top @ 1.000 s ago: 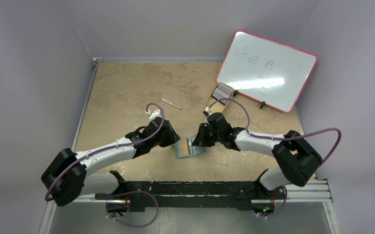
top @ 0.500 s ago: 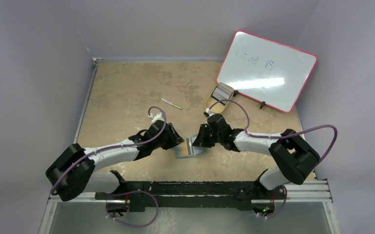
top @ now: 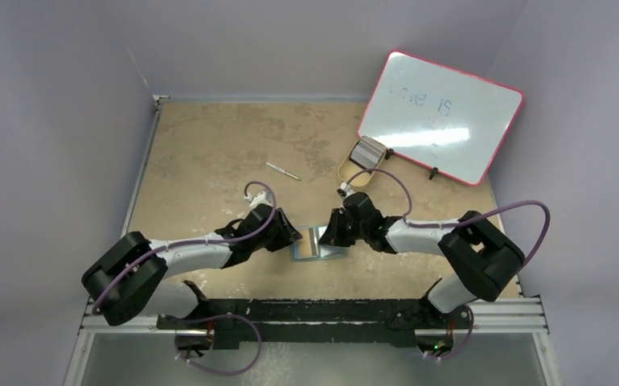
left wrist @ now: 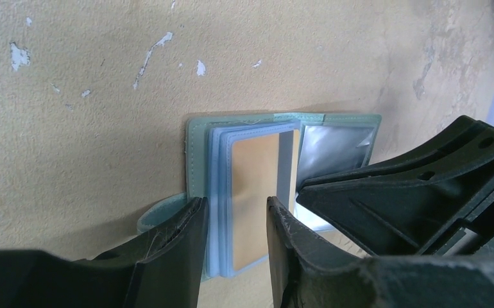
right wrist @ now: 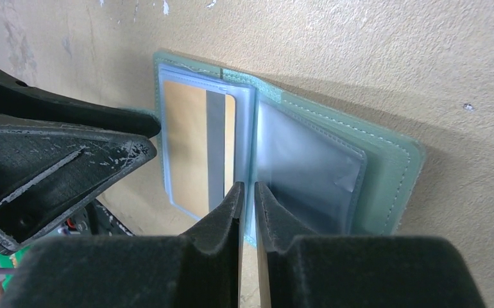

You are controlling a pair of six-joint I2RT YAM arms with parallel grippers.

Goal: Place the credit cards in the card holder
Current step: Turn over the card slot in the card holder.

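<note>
Right wrist alone shows jaws pinching card holder (right wrist: pixel 392 173) sleeve.

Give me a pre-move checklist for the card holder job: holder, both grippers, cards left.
1. Card holder open and lying flat on the table: ok.
2. One card seated in a left-page sleeve: ok.
3. Left gripper open, fingers straddling the left-page sleeves: ok.
4. Right gripper almost shut at the centre fold; whether it pinches a sleeve edge: cannot tell.
5. Right-page sleeve looks empty and free for a card: ok.
6. Remaining credit cards loaded: not ok, stacked at the tray by the whiteboard.
</note>
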